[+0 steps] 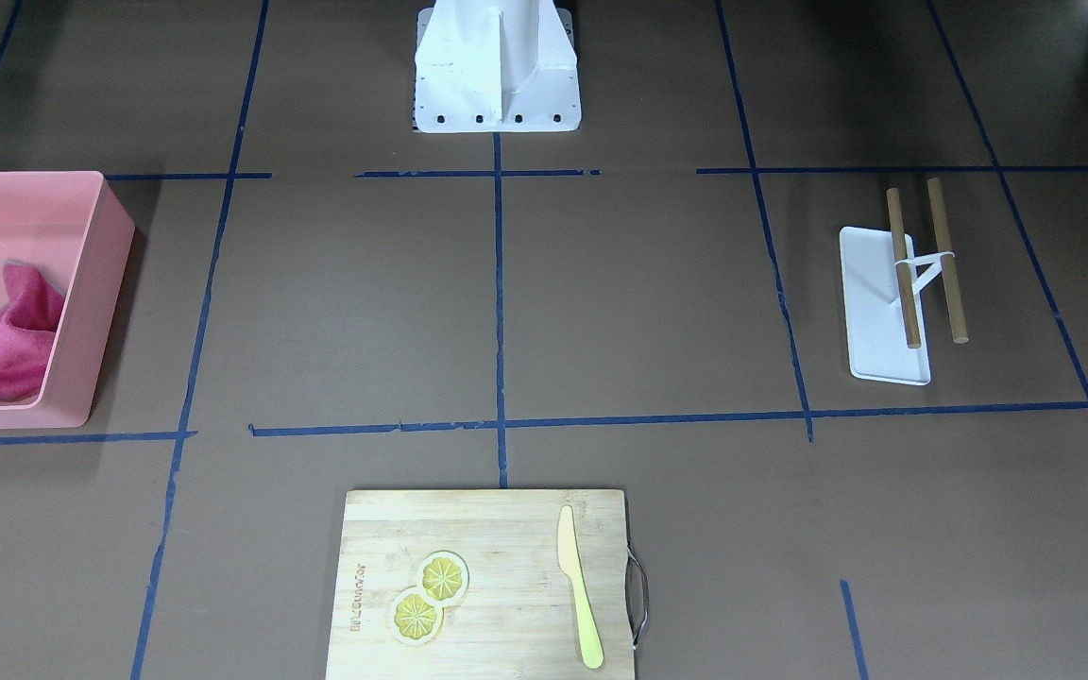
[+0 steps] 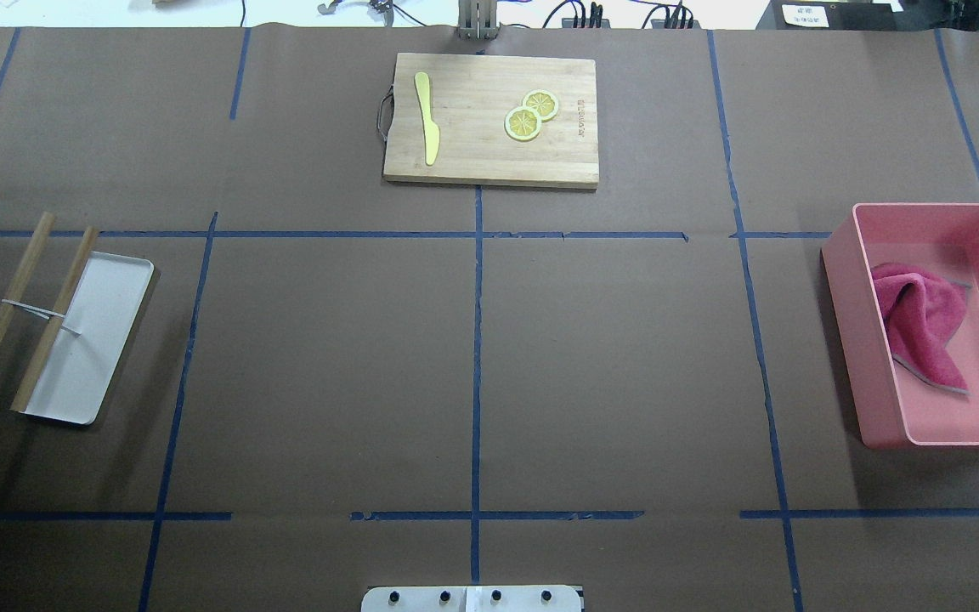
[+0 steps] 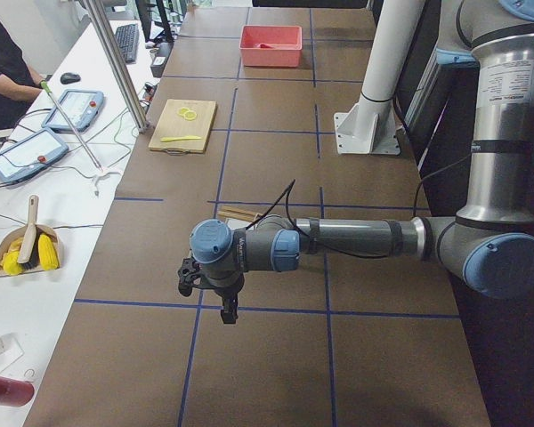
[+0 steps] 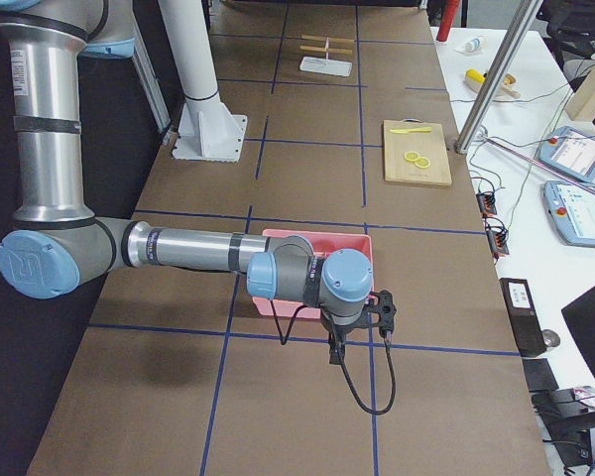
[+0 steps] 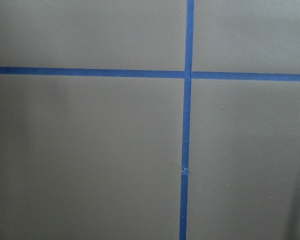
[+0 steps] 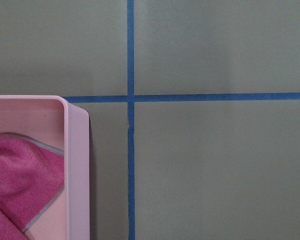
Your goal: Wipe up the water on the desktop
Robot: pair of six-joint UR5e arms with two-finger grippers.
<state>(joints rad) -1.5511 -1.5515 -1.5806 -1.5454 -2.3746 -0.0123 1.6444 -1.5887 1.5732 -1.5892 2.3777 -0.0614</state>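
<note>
The desktop (image 2: pixel 328 365) is a matte brown top marked into rectangles by blue tape; I see no water on it in any view. A crumpled pink cloth (image 2: pixel 923 327) lies in a pink bin (image 2: pixel 872 399) at my right. The right wrist view shows the cloth (image 6: pixel 20 175) and the bin's corner (image 6: pixel 77 165). My left gripper (image 3: pixel 215 298) shows only in the exterior left view, above bare tabletop; I cannot tell if it is open. My right gripper (image 4: pixel 362 332) shows only in the exterior right view, just beyond the bin (image 4: pixel 317 238); I cannot tell its state.
A bamboo cutting board (image 2: pixel 489 153) with a yellow knife (image 2: pixel 427 119) and two lemon slices (image 2: pixel 523 123) lies at the far middle. A white tray (image 2: pixel 107 331) with two wooden sticks (image 2: pixel 5 310) lies at my left. The white base (image 1: pixel 497 85) stands at the near middle.
</note>
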